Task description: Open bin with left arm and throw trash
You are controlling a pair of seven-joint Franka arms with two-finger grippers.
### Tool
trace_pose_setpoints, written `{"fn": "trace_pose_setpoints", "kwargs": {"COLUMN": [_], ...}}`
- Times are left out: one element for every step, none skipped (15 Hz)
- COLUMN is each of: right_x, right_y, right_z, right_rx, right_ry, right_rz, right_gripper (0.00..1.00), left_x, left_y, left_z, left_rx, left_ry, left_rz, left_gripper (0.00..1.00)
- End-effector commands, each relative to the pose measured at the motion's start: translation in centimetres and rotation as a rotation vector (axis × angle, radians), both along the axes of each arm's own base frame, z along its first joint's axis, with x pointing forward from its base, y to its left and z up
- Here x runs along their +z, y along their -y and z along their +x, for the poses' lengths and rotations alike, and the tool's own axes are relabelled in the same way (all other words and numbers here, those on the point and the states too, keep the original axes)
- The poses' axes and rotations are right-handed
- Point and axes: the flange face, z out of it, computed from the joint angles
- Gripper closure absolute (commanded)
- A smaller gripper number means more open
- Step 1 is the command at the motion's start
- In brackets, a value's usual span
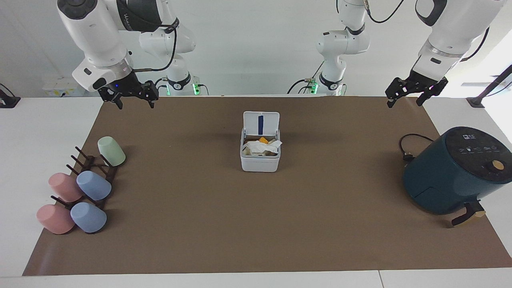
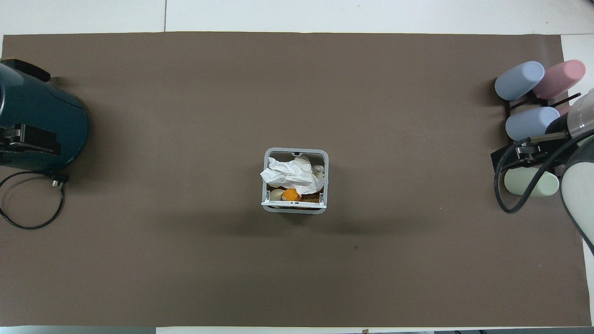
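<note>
The bin [image 1: 260, 161] stands at the middle of the brown mat, its lid [image 1: 261, 123] up and showing a blue stripe. The trash lies inside it: a crumpled white tissue [image 1: 262, 147], an orange-tan wedge [image 1: 263, 140] and a cream lump [image 1: 248, 150]. The overhead view shows the bin's wall [image 2: 265, 183], the tissue [image 2: 292, 175], the wedge [image 2: 291, 195] and the lump [image 2: 277, 194]. My left gripper [image 1: 404, 102] is open and empty, raised over the mat's corner near the air fryer. My right gripper [image 1: 136, 103] is open and empty, raised over the mat's corner near the cups.
A dark teal air fryer [image 1: 456, 172] with a black cable [image 1: 408, 148] stands at the left arm's end. A dark rack [image 1: 94, 168] with several pastel cups [image 1: 94, 186] lies at the right arm's end. The right arm [image 2: 577, 153] covers part of it from above.
</note>
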Motion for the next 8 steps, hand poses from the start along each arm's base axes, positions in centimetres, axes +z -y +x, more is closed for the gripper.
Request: {"fn": "trace_pose_setpoints", "kwargs": {"right_x": [0.0, -0.1, 0.0, 0.0, 0.0, 0.0, 0.0, 0.0], "right_y": [1.2, 1.2, 1.2, 1.5, 2.0, 2.2, 2.3, 2.3], "right_z": [-0.5, -0.4, -0.3, -0.2, -0.2, -0.2, -0.2, -0.2], "right_rx": [0.009, 0.009, 0.009, 0.009, 0.009, 0.020, 0.023, 0.023], "right_ry": [0.015, 0.017, 0.018, 0.018, 0.018, 0.020, 0.018, 0.017], "right_rz": [-0.012, -0.014, -0.014, -0.013, -0.011, -0.008, -0.007, -0.006], "right_gripper": [0.00, 0.00, 0.00, 0.00, 0.00, 0.00, 0.00, 0.00], "left_x": [0.5, 0.4, 0.4, 0.4, 0.4, 0.4, 0.4, 0.4], "left_y": [0.2, 0.1, 0.1, 0.1, 0.1, 0.1, 0.1, 0.1], "left_z": [-0.2, -0.2, -0.2, -0.3, -0.3, -0.3, -0.3, -0.3], "left_rx": [0.010, 0.012, 0.010, 0.009, 0.009, 0.009, 0.009, 0.009], "left_ry": [0.012, 0.010, 0.010, 0.008, 0.008, 0.007, 0.007, 0.007], "left_rz": [0.003, 0.003, 0.003, 0.003, 0.003, 0.004, 0.004, 0.004], "left_gripper": [0.00, 0.00, 0.00, 0.00, 0.00, 0.00, 0.00, 0.00]}}
